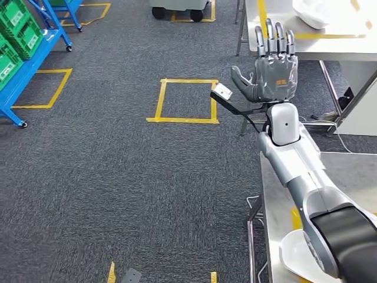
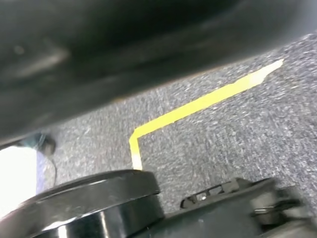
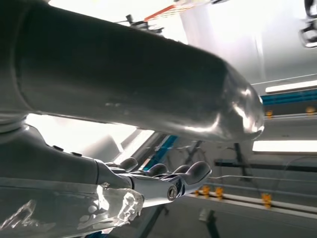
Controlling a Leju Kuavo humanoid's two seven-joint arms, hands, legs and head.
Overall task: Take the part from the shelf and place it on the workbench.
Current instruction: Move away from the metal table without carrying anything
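Head view: my right hand point(image 1: 274, 65) is raised in front of me at about one o'clock, palm away, fingers point(image 1: 270, 36) straight up and spread, thumb out toward nine o'clock. It grasps nothing; the right wrist view shows the same hand point(image 3: 164, 181) stretched flat with its fingers apart and nothing between them. My left hand I cannot judge: the left wrist view gives me blurred dark shapes over grey carpet point(image 2: 232, 144) and a bent strip of yellow tape point(image 2: 194, 106).

The task's thing: a white moulded part point(image 1: 296, 256) lies at about five o'clock on the near steel surface point(image 1: 351, 177), partly under my right upper arm, well apart from the raised hand and below it. A second white part point(image 1: 311, 12) lies on the far surface point(image 1: 342, 44) at about one o'clock, beyond my fingertips. I cannot tell which of the two is the one meant.

The near surface's edge runs from my forearm down toward six o'clock, with its frame just outside. The far surface's edge and legs stand close behind the hand. Toward nine and ten o'clock the carpet is open, marked by a yellow taped square point(image 1: 187, 100). The blue shelf point(image 1: 31, 59) with green crates point(image 1: 17, 23) stands at ten o'clock, well apart from the hand.
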